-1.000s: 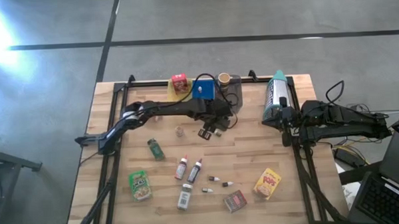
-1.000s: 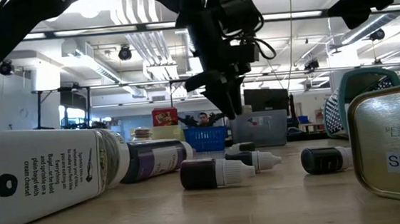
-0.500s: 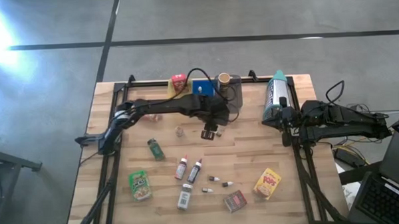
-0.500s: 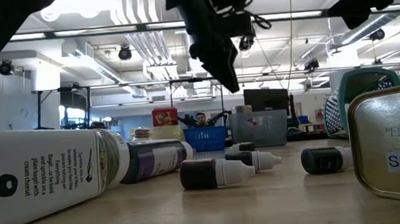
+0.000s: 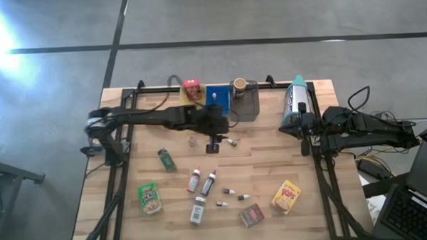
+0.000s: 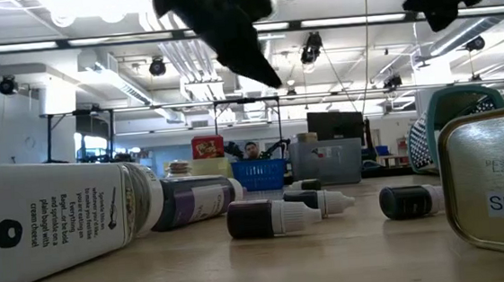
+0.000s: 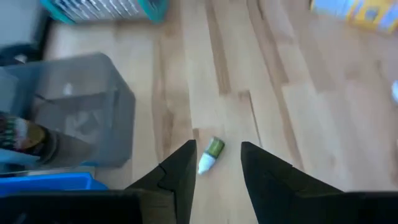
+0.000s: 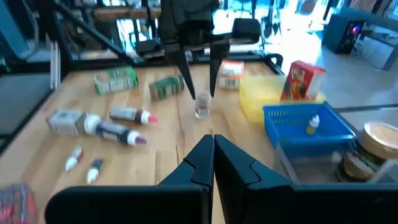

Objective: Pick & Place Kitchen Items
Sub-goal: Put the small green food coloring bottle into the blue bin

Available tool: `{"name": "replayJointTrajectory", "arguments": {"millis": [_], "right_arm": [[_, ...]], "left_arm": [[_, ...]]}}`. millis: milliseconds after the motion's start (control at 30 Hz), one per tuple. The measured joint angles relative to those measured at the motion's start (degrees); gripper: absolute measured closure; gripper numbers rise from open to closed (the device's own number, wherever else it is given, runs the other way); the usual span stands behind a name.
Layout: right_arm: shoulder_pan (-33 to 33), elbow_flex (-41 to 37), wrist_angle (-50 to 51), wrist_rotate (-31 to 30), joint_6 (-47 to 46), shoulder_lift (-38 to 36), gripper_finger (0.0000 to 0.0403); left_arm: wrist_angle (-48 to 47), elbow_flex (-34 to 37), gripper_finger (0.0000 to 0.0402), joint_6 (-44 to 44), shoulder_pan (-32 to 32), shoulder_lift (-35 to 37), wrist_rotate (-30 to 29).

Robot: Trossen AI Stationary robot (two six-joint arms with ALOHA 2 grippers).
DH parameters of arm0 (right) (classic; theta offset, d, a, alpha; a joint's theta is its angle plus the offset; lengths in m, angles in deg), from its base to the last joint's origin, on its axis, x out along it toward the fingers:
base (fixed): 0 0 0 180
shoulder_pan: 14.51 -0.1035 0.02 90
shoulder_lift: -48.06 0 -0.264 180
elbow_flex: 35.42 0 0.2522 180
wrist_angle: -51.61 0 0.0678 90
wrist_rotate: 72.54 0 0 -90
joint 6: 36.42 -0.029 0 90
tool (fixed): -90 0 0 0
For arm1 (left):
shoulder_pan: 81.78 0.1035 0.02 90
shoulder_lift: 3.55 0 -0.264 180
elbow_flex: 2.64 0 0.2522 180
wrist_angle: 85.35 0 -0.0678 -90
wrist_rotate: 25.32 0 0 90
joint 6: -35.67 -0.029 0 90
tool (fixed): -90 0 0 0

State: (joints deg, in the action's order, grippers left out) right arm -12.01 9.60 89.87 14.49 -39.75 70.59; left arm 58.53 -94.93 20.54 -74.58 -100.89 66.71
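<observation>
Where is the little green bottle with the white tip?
In the high view the little green bottle lies on the table's far half, just in front of the grey tray, beside the left gripper.

A pale wooden plank table [image 5: 131,215] stands on grey concrete floor [image 5: 55,83] — long ceiling strip lights [image 6: 351,21] glow above.

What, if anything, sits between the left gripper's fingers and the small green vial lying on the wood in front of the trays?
Nothing visible does. The left gripper hangs above the small green vial, which lies alone on bare table and shows in the gap between the parted fingers. The grey tray stands off to one side, clear of it.
</observation>
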Motion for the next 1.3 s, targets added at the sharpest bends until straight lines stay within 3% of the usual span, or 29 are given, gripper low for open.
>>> {"name": "replayJointTrajectory", "arguments": {"millis": [200,300,433,667,867,1100,1300], "right_arm": [[0.0,-0.3,-2.4,0.0,-7.9,3.1,0.0394],[-0.1,-0.4,-9.5,1.8,-9.2,6.4,0.0394],[-0.1,-0.3,-16.3,4.2,-8.6,13.2,0.0394],[-0.1,4.7,-11.6,-1.7,-17.0,29.4,0.0369],[-0.1,14.3,-3.9,-3.3,-19.0,42.9,0.0314],[-1.5,21.3,0.6,-8.3,-19.4,55.6,0.0248],[-5.8,23.8,0.5,-18.5,-21.0,63.4,0.0222]], "left_arm": [[15.5,15.8,0.0268,5.4,0.0,12.2,-0.1],[24.1,22.8,0.0268,6.9,0.0,17.7,-0.1],[35.5,31.5,0.0268,8.0,0.0,23.3,-0.2],[51.8,43.7,0.0268,8.8,0.0,28.5,-0.2],[56.9,49.0,0.0268,8.6,0.1,29.8,-1.4],[58.0,50.6,0.0268,7.7,0.1,30.2,-1.6],[57.7,50.6,0.0268,8.4,0.1,30.2,-1.6]]}}
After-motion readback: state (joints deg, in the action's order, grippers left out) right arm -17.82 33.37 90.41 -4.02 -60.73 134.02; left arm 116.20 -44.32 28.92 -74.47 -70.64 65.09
